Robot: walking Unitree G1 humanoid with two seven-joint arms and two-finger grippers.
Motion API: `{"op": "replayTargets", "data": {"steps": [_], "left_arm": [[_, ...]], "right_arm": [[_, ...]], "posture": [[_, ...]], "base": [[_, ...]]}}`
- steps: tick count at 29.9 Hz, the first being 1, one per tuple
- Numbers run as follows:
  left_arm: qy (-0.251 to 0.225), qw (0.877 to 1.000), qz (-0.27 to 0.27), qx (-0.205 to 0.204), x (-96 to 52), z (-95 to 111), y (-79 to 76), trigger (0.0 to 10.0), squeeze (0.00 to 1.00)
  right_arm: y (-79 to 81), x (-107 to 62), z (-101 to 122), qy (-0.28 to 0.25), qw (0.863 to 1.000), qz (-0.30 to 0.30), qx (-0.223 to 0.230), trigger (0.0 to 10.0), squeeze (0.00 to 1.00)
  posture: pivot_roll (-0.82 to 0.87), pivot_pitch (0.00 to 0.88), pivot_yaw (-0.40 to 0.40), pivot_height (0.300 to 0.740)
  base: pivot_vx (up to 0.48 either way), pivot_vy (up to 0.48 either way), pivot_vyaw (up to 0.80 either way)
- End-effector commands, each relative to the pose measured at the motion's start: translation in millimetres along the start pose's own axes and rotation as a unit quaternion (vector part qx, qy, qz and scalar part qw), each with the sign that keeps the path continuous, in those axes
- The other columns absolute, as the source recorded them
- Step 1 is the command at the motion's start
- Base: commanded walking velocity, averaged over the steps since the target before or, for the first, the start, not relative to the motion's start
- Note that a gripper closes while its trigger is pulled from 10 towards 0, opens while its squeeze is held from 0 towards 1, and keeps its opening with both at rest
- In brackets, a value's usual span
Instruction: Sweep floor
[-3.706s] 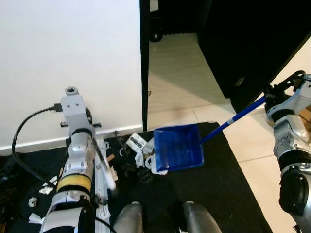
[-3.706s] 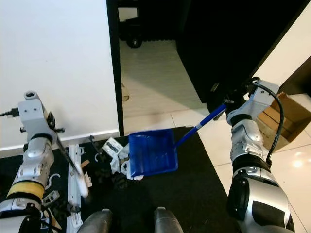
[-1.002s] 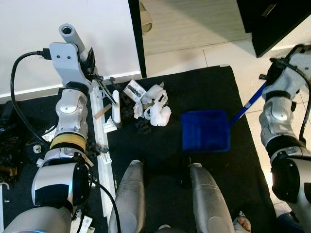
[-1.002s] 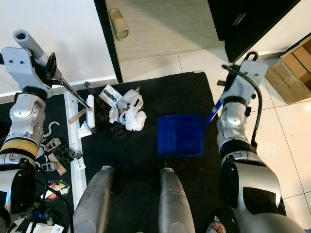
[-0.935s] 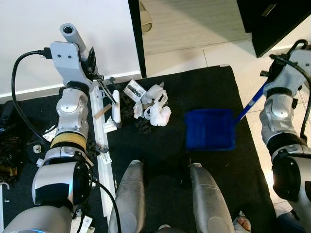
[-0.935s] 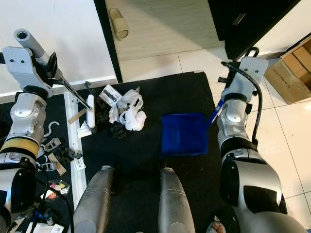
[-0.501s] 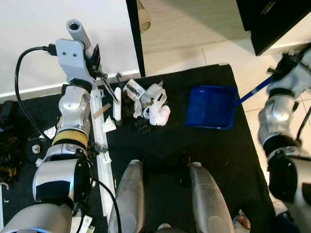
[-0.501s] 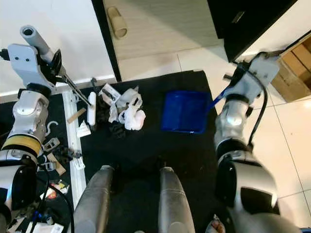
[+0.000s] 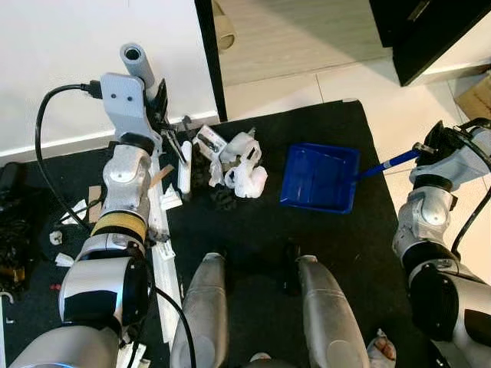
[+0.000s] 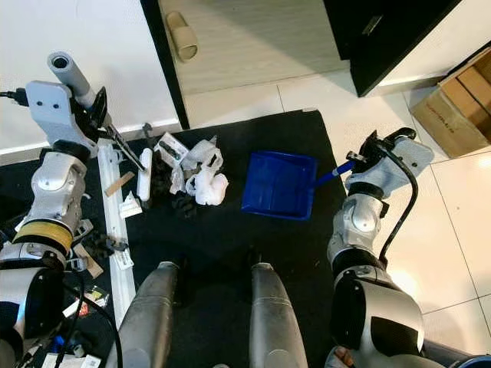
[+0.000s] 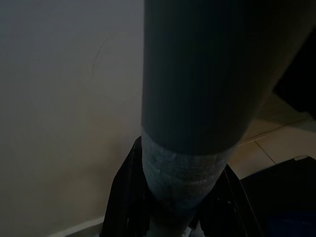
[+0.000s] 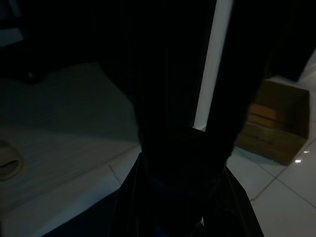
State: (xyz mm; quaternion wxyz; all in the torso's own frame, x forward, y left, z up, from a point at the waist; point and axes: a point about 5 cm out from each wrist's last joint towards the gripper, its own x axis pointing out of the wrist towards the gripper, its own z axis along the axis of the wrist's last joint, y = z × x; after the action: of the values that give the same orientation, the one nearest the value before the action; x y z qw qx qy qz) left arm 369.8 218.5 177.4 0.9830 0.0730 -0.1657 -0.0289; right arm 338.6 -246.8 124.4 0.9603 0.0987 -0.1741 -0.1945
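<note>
Right hand clamping blue handle of dustpan, pan lying flat on black mat just right of litter pile. Left hand gripping grey broom handle, fingers closed around it, white broom head resting at pile's left edge. Slipper lying on pale floor beyond doorway. Cardboard box sitting on tiles, far right.

Blue dustpan on black mat. White litter (some dark bits). White wall, cream tiles, brown box.
</note>
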Motion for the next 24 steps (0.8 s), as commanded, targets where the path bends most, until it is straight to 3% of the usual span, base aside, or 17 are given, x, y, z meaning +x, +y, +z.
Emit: {"op": "replayTargets", "data": {"steps": [1, 6, 12, 17, 24], "left_arm": [[0.019, 1.000, -0.009, -0.015, -7.7, -13, -12.1, 10.0, 0.00], [0.021, 0.999, -0.016, -0.022, -6.7, -14, -19.9, 10.0, 0.00], [0.043, 0.998, -0.031, -0.014, -4.7, -17, -23.6, 10.0, 0.00], [0.057, 0.998, -0.034, -0.009, -3.5, -19, -24.1, 10.0, 0.00], [0.058, 0.998, -0.032, -0.007, -2.5, -19, -24.0, 10.0, 0.00]], "right_arm": [[-0.8, -16.0, -21, 0.055, 0.998, 0.001, 0.042, 10.0, 0.00], [-0.9, -21.7, -34, 0.106, 0.988, 0.025, 0.111, 10.0, 0.00], [-6.5, -28.3, -51, 0.190, 0.973, 0.010, 0.131, 10.0, 0.00], [-13.3, -31.0, -54, 0.215, 0.972, 0.010, 0.095, 10.0, 0.00], [-22.7, -28.0, -50, 0.209, 0.976, 0.012, 0.056, 10.0, 0.00]], "posture": [[0.11, 0.464, -0.022, 0.740], [0.11, 0.460, -0.024, 0.740], [0.11, 0.460, -0.026, 0.740], [0.11, 0.460, -0.028, 0.740], [0.11, 0.458, -0.027, 0.740]], "base": [[0.000, 0.000, 0.00], [0.000, 0.000, 0.00], [0.000, 0.000, 0.00], [0.000, 0.000, 0.00], [0.000, 0.000, 0.00]]}}
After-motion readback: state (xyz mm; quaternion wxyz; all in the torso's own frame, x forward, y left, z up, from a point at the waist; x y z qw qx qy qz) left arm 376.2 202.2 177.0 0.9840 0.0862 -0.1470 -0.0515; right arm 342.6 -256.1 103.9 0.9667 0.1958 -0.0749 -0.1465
